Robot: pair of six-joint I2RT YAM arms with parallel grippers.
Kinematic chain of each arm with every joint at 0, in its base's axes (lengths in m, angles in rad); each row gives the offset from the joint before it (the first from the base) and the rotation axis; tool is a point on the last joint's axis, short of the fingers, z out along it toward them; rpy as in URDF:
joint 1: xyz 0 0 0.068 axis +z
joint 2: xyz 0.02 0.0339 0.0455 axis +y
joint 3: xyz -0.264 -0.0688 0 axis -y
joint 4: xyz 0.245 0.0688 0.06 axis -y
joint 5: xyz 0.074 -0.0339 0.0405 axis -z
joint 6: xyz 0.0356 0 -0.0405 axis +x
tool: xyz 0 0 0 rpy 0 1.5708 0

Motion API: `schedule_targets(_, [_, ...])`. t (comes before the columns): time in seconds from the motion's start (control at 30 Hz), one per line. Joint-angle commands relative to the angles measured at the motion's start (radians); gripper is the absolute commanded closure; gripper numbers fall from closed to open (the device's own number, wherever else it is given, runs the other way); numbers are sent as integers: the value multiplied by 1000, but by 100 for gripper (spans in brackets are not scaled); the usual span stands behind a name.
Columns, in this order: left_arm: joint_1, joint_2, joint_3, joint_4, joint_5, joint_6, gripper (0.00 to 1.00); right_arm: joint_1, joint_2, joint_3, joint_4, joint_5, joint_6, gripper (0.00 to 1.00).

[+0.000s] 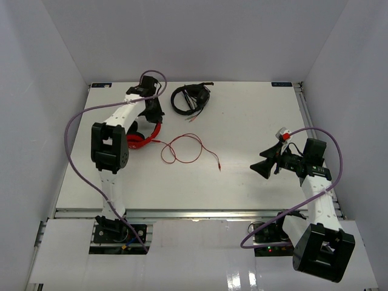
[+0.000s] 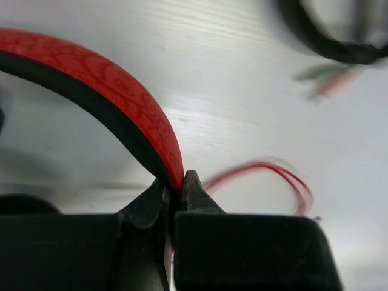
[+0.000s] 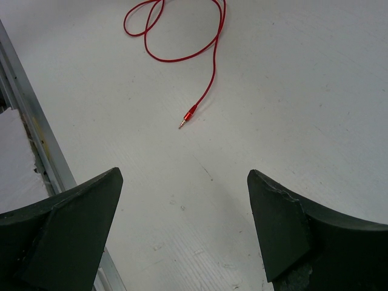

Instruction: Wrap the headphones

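The red headphones [image 1: 140, 138] lie at the left of the table, partly under my left arm. Their thin red cable [image 1: 185, 148] loops to the right and ends in a plug [image 1: 219, 168]. My left gripper [image 1: 154, 116] is shut on the red-black headband [image 2: 115, 91]. The cable also shows in the left wrist view [image 2: 273, 170]. My right gripper [image 1: 265, 165] is open and empty at the right, above bare table. In the right wrist view the cable [image 3: 182, 54] and its plug [image 3: 190, 114] lie ahead of the open gripper [image 3: 185, 182].
Black headphones [image 1: 189, 98] with a coiled cable lie at the back centre, also seen in the left wrist view [image 2: 327, 36]. A metal rail [image 3: 30, 127] runs along the table's near edge. White walls enclose the table.
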Motion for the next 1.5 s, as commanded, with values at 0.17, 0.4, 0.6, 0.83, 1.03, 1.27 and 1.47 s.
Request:
schedule_targets(0.17, [-21, -604, -470, 573, 790, -170, 100, 5, -22, 35, -49, -66, -72, 10])
schedule_targets(0.4, [-46, -688, -931, 1392, 1077, -673, 100, 2, -27, 28, -50, -84, -89, 10])
schedule_targets(0.6, [-148, -522, -977, 1848, 1089, -967, 100, 4, -16, 30, -49, -75, -92, 10])
schedule_targets(0.83, [-171, -320, -976, 2212, 1077, -1164, 100, -1, -14, 29, -50, -64, -96, 10])
schedule_targets(1.03, [-144, -269, -1001, 2188, 1120, -1114, 89, -3, -17, 31, -50, -68, -96, 10])
schedule_targets(1.27, [-48, -343, -1085, 2067, 1175, -1018, 70, -3, -18, 33, -50, -70, -96, 10])
schedule_targets(1.47, [29, -486, -1043, 1329, 1174, -499, 46, -3, -19, 33, -55, -72, -96, 10])
